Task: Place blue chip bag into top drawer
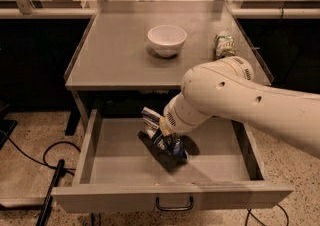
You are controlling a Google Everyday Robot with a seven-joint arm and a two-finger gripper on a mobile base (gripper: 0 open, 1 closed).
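Centrally, top drawer (125, 197) stands open beneath front edge of desk (110, 65). White arm (235, 95) reaches in from right. End effector (163, 134) inside drawer, below middle of desk's front edge, clamped on blue chip bag (173, 146). Bag tilted, held just above drawer floor, dark shadow beneath. Dark bail handle (174, 204) at centre of drawer front. On desk: white bowl (167, 39) near centre; green-and-silver can (225, 45) by right edge.
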